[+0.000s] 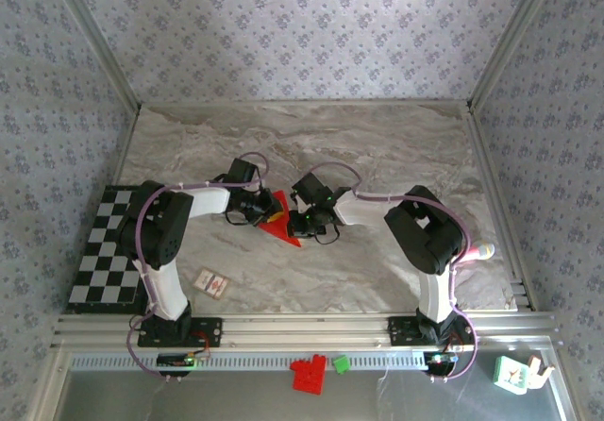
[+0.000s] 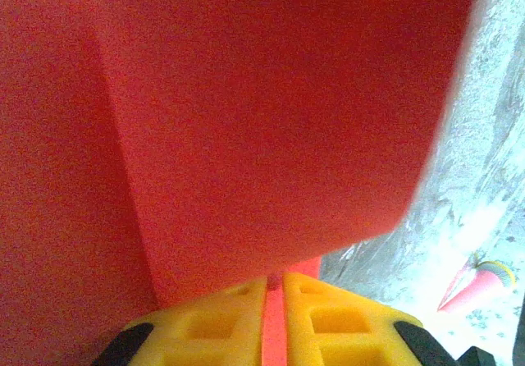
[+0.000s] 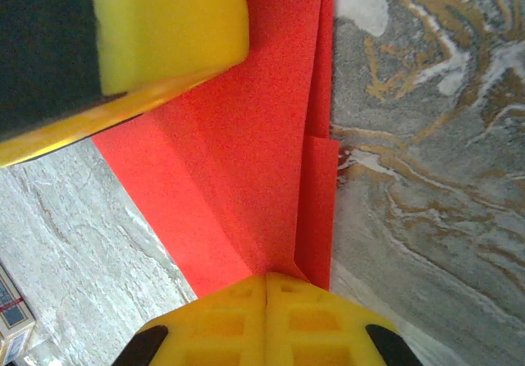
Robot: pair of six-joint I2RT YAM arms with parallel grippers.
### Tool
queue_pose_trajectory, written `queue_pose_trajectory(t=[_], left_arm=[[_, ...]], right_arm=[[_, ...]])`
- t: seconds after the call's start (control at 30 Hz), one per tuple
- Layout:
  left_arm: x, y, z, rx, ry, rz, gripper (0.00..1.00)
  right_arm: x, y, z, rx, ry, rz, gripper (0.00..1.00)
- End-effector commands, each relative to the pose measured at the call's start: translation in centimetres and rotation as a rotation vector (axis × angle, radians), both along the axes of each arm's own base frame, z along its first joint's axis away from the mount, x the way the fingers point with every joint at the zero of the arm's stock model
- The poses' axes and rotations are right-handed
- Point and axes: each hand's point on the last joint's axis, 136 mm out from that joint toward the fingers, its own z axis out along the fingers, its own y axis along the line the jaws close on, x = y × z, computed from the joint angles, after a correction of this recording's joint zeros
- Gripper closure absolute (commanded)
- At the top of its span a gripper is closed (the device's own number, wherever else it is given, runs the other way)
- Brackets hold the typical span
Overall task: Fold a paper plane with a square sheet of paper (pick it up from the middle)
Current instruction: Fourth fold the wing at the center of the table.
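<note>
Near the middle of the table (image 1: 377, 147), the right gripper (image 3: 265, 284) is pinched shut on the folded red paper (image 1: 283, 227) and the left gripper is part open at it, and they should pull it flat so the fold comes out straight.

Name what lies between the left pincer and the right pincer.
The red paper spans from left pincer to right pincer in the top view; only the right one pinches it.

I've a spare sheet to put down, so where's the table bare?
Bare: far stretch of the grey marble table, between back wall and arms; also the near strip right of the small white card. Crowded: the centre, where right gripper pinches the folded red paper sheet and left gripper is part open at it, and the left edge under the black-and-white checkered mat.
</note>
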Motion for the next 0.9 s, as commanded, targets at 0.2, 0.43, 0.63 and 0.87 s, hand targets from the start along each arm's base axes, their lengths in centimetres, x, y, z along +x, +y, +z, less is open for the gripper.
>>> queue_pose_trajectory(t=[0.2, 0.43, 0.63, 0.87], left_arm=[[1.1, 3.6, -2.4, 0.138, -0.032, -0.045, 0.84], [3.8, 6.0, -2.4, 0.176, -0.074, -0.054, 0.84], [5.9, 8.1, -1.9, 0.206, -0.117, -0.053, 0.84], [8.4, 10.3, -0.5, 0.292, -0.17, -0.041, 0.85]], right_arm=[[-3.4, -5.0, -5.2, -0.211, 0.157, -0.022, 0.96], [-4.4, -6.3, -6.1, -0.263, 0.193, -0.023, 0.96], [-5.0, -6.9, -6.5, -0.281, 0.21, -0.024, 0.96], [-4.9, -6.9, -6.4, -0.276, 0.207, -0.027, 0.96]])
